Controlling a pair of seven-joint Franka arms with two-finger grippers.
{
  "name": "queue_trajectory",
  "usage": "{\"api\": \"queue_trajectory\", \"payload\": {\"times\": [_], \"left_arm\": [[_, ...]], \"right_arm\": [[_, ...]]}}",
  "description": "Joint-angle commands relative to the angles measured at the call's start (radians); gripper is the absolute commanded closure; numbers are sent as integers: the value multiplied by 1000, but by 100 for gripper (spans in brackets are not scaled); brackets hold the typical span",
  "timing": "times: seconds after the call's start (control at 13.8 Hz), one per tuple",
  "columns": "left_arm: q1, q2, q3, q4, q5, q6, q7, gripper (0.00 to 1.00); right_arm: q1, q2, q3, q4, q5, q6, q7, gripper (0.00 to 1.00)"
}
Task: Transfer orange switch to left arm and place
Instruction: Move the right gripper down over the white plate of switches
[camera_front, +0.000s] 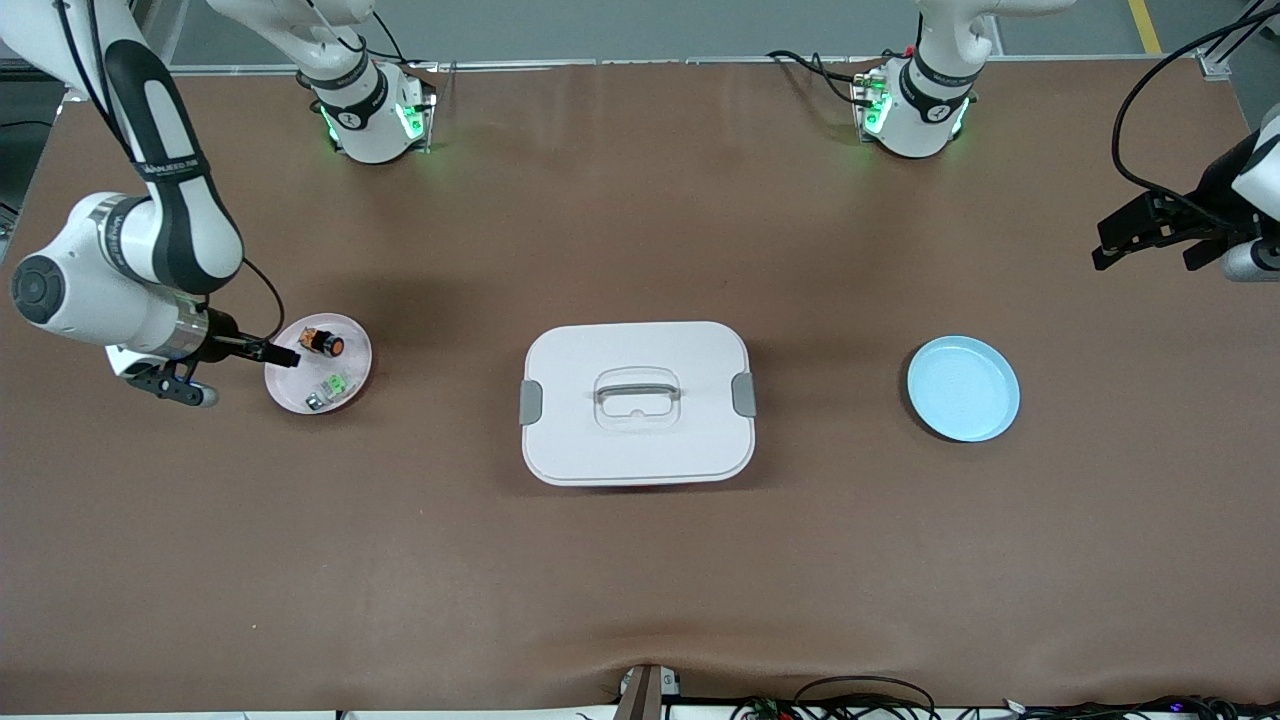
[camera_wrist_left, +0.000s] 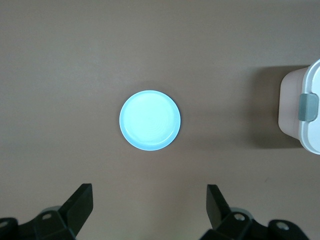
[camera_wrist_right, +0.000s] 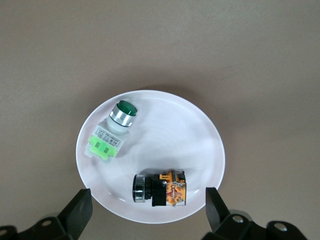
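While lying sideways on pink plate (camera_wrist_right: 200, 130), orange switch (camera_wrist_right: 159, 188) shows black collar; brown desk (camera_front: 640, 560); both tools (camera_wrist_right: 145, 210) (camera_wrist_left: 147, 207) spread apart.

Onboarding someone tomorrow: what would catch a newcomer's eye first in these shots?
The big white box at mid-table, between a pink plate toward the right arm's end and an empty blue plate toward the left arm's. The pink plate holds the orange switch and a green switch; the open right hand hangs over it.

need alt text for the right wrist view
A white plate on a brown table holds the orange switch and a green switch, both on their sides. The right gripper hangs above, jaws open.
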Motion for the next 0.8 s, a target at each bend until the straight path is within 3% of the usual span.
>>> {"api": "queue_trajectory", "payload": {"times": [0.0, 0.72], "left_arm": [[6, 9, -3, 24, 11, -15, 10, 0], [6, 14, -3, 24, 11, -15, 10, 0]], "right_arm": [[4, -39, 0, -75, 8, 62, 19, 0], [31, -35, 2, -201, 8, 239, 19, 0]]}}
